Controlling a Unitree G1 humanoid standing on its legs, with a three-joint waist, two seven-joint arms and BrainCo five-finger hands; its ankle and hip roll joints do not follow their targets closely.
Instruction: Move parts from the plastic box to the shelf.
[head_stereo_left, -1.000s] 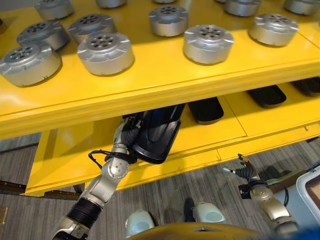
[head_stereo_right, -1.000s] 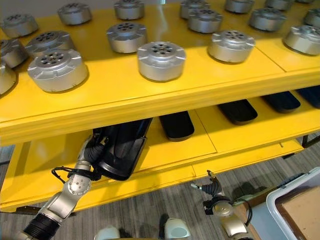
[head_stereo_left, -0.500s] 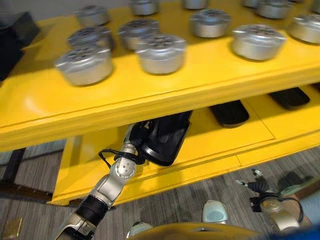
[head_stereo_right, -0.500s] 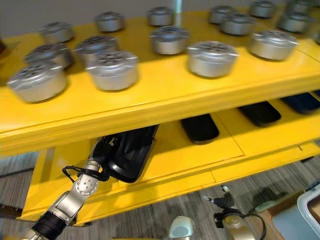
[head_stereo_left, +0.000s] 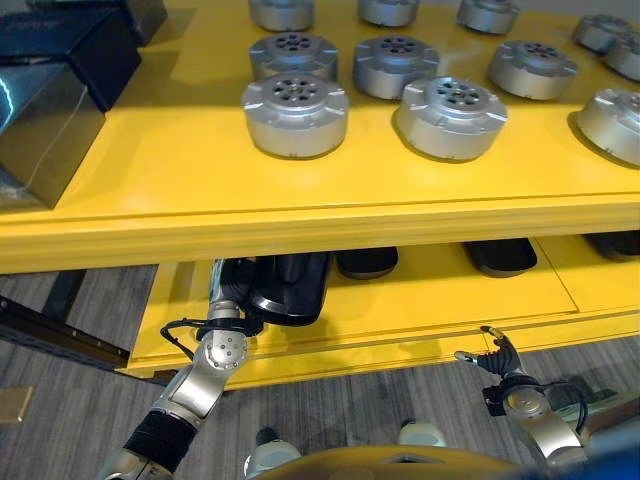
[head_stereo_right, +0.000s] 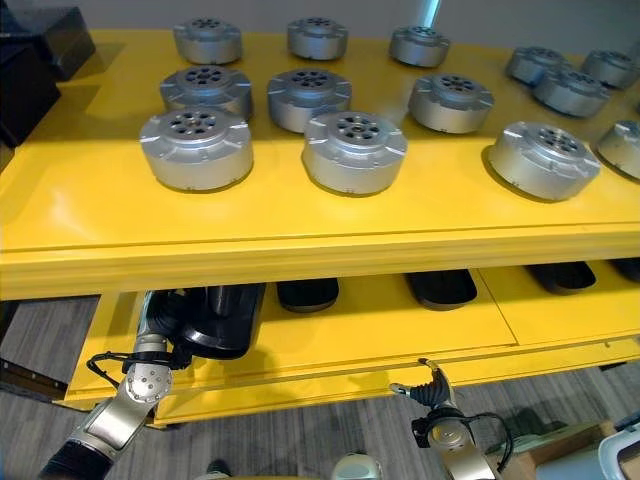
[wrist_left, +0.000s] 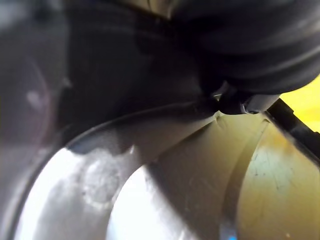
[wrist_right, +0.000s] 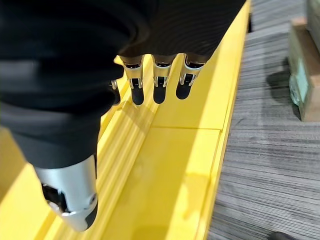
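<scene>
Right hand: fingers straight and released, thumb apart, holding nothing; it hangs over the front lip of the yellow shelf, above the grey plank floor. In the head views the right hand sits low, in front of the lower deck's edge.

Left hand: reached under the upper deck at the left end of the lower deck, its dark cover lying against a black moulded part. The fingers are hidden behind the part and the upper deck, so whether they grip it cannot be told. In the left wrist view, dark curved surfaces and a pale glossy one lie very close, with yellow at one side.

Surroundings on the lower deck: further black parts in a row to the right, the nearest just beside the one at the left hand, then another and a third, each partly covered by the upper deck's front edge.

Upper deck: round silver metal parts with ringed holes on top, standing in rows across the surface, apart from one another. At the far left end stand dark glossy boxes.
</scene>
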